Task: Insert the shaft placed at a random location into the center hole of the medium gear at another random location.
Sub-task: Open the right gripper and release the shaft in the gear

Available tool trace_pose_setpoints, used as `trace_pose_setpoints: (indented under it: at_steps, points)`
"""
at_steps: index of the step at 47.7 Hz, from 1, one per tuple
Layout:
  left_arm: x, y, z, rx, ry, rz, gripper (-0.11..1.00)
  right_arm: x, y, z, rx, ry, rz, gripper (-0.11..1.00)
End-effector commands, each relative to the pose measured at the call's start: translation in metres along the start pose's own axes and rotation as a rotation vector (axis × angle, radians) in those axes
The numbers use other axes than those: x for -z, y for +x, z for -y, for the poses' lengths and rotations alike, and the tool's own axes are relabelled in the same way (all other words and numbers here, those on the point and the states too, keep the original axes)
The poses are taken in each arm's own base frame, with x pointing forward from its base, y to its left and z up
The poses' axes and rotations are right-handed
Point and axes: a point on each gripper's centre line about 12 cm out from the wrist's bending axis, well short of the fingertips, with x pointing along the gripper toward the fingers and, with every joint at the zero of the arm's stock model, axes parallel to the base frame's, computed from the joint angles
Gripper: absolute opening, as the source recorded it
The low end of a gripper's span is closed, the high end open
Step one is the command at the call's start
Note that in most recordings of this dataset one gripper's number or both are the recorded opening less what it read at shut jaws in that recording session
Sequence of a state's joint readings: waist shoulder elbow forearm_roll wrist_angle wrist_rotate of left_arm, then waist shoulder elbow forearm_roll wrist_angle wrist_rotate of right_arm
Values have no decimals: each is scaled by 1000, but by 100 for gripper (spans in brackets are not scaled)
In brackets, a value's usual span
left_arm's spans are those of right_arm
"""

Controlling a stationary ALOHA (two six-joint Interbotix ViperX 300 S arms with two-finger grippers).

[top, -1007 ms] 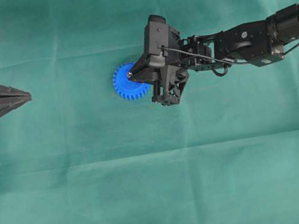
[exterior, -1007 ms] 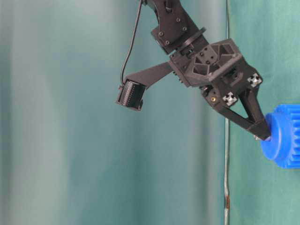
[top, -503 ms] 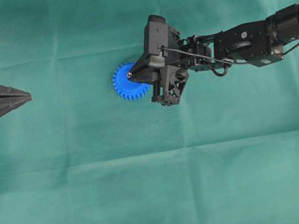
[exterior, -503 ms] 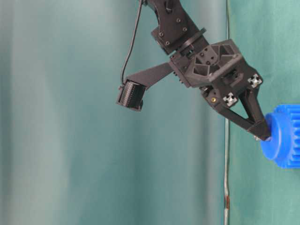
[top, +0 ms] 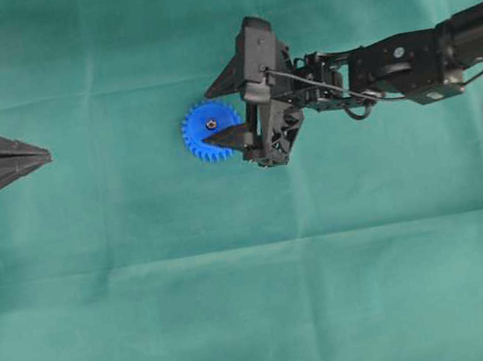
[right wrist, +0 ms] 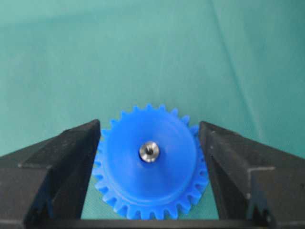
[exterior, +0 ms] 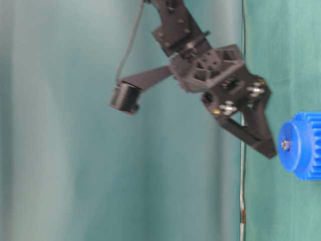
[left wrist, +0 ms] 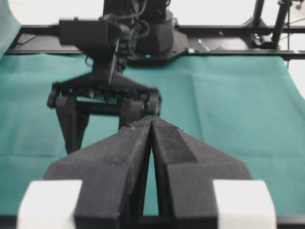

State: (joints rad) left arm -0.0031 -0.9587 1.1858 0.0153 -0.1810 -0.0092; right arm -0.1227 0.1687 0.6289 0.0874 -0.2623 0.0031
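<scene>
- Shaft (right wrist: 149, 151) sat upright in the center hole (exterior: 285, 145) of the medium gear (top: 211, 131), its shiny round end showing at the middle of the raised hub.
- The medium gear lay flat on the green cloth (top: 246, 311) that covered the bench, somewhat toward the far edge and a little left of the middle in the overhead view.
- The right gripper (top: 218, 108) stood wide apart, with nothing held between its tips.
- In the right wrist view, one black finger (right wrist: 62, 157) stood just beside the gear's teeth on one side, and the other stood just beside them on the opposite side; neither touched the shaft.
- In the overhead view, one fingertip lay over the gear's face in front of the shaft, while the other pointed left just beyond the gear's far rim.
- The table-level view showed the right gripper's tip clear of the hub, with a visible gap between the tip and the blue face.
- The left gripper (left wrist: 151, 125) rested at the left edge of the bench, well apart from the gear, with its foam-faced fingers pressed together and holding nothing.
- A black frame (left wrist: 228, 36) ran along the far edge of the bench in the left wrist view.
</scene>
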Motion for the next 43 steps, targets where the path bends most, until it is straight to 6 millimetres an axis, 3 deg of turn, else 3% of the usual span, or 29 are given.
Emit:
trace_pose_setpoints:
  at_steps: [1, 26, 43]
  points:
    - [-5, 2, 0, -1, 3, 12, 0, -23, -14, -2, -6, -10, 73, 83]
    - [-5, 2, 0, -1, 3, 14, 0, -37, -52, -3, -12, -10, 131, 84]
    - [-5, 2, 0, -1, 3, 14, 0, -27, -74, -1, -11, -2, 110, 84]
